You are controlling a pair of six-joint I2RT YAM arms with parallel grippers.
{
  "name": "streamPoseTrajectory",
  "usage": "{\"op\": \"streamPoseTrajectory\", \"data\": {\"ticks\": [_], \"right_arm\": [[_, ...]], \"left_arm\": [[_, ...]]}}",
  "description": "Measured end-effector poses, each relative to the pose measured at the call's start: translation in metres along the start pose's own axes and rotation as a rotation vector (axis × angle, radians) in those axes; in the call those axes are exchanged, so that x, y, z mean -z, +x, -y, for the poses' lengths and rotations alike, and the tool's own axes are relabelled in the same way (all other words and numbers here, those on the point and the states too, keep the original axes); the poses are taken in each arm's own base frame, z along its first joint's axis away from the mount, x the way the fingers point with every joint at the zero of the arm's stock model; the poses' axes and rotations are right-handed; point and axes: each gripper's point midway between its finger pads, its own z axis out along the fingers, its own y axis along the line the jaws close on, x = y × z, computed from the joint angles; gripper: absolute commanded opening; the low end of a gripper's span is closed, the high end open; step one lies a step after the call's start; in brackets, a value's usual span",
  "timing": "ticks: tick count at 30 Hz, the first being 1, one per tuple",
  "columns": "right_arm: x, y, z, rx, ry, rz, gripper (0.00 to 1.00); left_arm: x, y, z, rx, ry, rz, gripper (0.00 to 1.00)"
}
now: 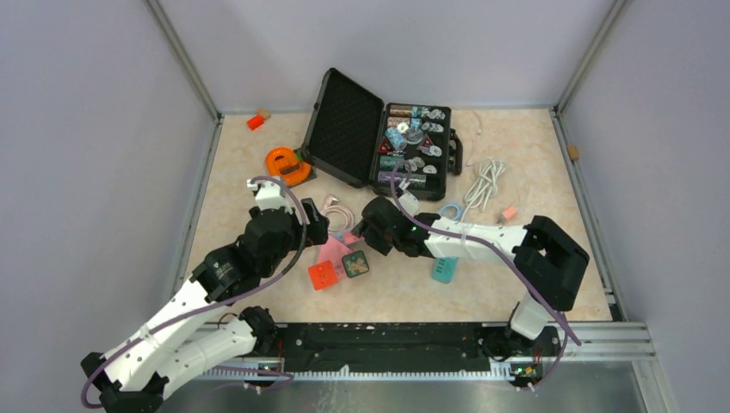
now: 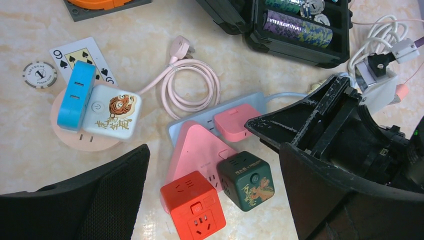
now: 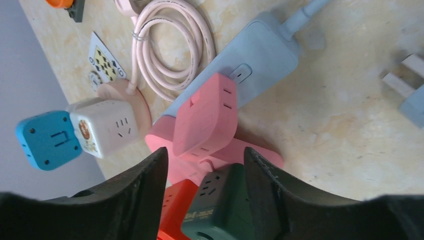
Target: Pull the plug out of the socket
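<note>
A pink triangular socket (image 2: 197,147) lies mid-table with a red cube plug (image 2: 192,205) and a dark green cube plug (image 2: 246,180) at its near edge. It partly overlaps a grey power strip (image 3: 260,65), which carries a pink adapter (image 3: 205,120). My right gripper (image 3: 205,160) is open, its fingers straddling the near end of the pink adapter, with the green cube (image 3: 220,205) below them. My left gripper (image 2: 215,200) is open and hovers behind the two cubes, touching nothing. In the top view both grippers (image 1: 318,225) (image 1: 366,231) are near the sockets.
An open black case of poker chips (image 1: 413,146) stands behind. A coiled pink cable (image 2: 192,87), a round pink base with a blue cube (image 2: 75,95) and a white tiger cube (image 2: 112,112), a playing card (image 2: 80,52), a white cable (image 1: 484,182) and a teal block (image 1: 444,270) lie around.
</note>
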Motion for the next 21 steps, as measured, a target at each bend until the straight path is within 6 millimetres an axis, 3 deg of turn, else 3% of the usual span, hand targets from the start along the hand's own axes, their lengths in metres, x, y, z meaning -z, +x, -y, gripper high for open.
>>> {"op": "streamPoseTrajectory", "data": {"ticks": [3,9,14,16,21], "right_arm": [[-0.007,0.004,-0.004,-0.069,-0.007,-0.009,0.49],[-0.021,0.012,-0.001,-0.152,0.014,-0.025,0.32],[-0.023,0.009,-0.006,-0.21,0.008,-0.014,0.06],[-0.024,0.004,-0.01,-0.24,-0.004,-0.011,0.01],[-0.027,-0.003,-0.004,-0.256,0.0,-0.029,0.0]], "left_arm": [[-0.001,0.0,-0.002,-0.001,-0.007,0.002,0.99],[0.006,0.005,-0.012,0.046,-0.014,0.024,0.99],[0.01,0.013,-0.018,0.068,0.006,0.03,0.99],[0.009,0.014,-0.016,0.065,0.009,0.023,0.99],[0.007,0.018,-0.01,0.049,0.038,0.005,0.99]]}}
